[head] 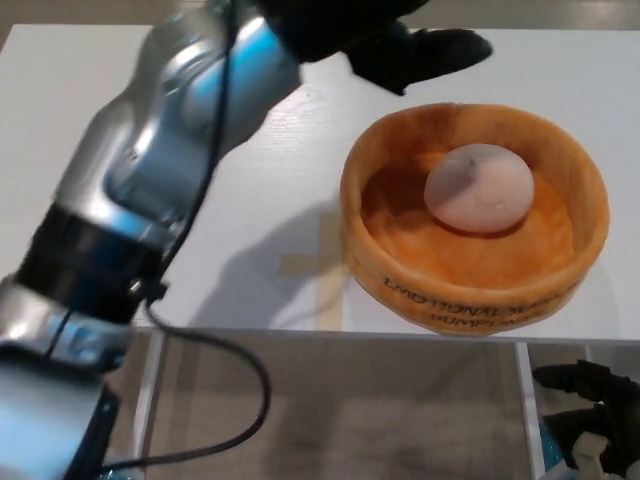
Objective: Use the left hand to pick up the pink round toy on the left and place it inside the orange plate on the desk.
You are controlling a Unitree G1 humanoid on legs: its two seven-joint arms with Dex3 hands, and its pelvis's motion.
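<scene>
Showing under the near edge of the white desk (pixel 250 180) is a brown floor (pixel 400 420). Farther back, the orange plate (pixel 470 290) holds the pink round toy (pixel 479 188). Farthest, the left hand (pixel 400 45) hangs apart from the toy, holding nothing, fingers maybe spread.

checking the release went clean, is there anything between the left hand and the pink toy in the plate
In the head view, only bare white desk and the orange plate's far rim lie between the left hand and the pink round toy; the hand holds nothing.
</scene>
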